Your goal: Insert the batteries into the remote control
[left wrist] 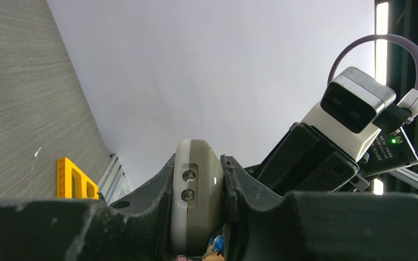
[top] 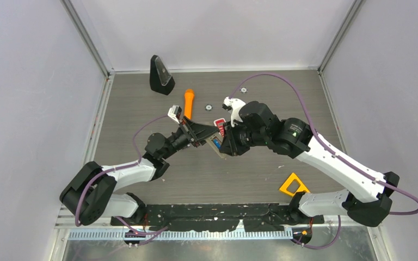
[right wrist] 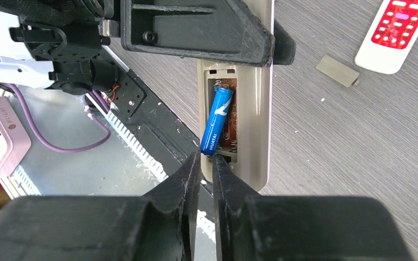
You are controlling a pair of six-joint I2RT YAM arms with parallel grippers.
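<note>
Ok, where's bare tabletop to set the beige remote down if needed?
The grey tabletop is bare near the arm bases, left of the yellow triangular block, and in the far right corner. Crowded: mid-table, around the held beige remote, the orange cylinder and the red-and-white remote.

The remote control (right wrist: 256, 125) is a slim beige-grey bar, clamped at its 12 o'clock end by the left pincer (left wrist: 197, 196) and held above the middle of the surface. Its back faces the right wrist camera, cover off, with the battery bay (right wrist: 229, 119) open and a brown board showing inside. One blue battery (right wrist: 216, 122) with white lettering lies in the bay askew, its upper end toward 1 o'clock and its lower end riding over the bay's edge toward 7 o'clock.
</note>
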